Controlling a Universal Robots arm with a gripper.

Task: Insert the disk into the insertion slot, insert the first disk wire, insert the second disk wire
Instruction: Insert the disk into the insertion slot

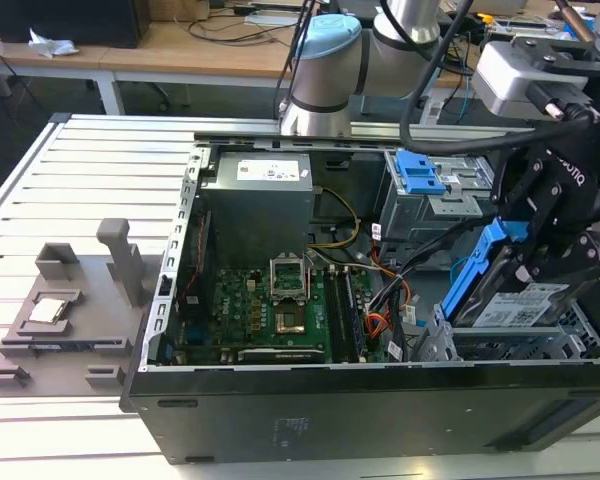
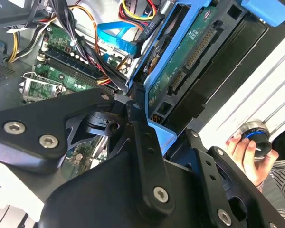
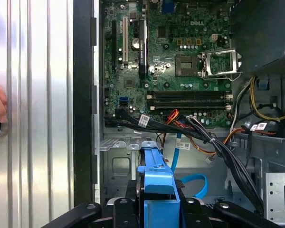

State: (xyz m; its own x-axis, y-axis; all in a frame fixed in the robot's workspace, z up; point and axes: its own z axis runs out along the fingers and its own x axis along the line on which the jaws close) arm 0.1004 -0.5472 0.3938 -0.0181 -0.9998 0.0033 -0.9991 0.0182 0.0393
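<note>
While the disk [image 1: 515, 303] is held tilted in the exterior view, the jaws of the gripper [image 3: 157, 211] are closed on it; it is poised just above the slot [image 1: 500, 348], at the exterior view's right, inside the open case [image 1: 280, 430].

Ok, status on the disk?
Claw shut on disk. Disk tilted over insertion slot, not seated. Cable bundle beside slot; person's hand nearby.

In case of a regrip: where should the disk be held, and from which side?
Probably by the blue carrier at its raised edge, from above, where the gripper clamps it: the disk tilts over the slot, so its lower edge should stay free to enter.
</note>
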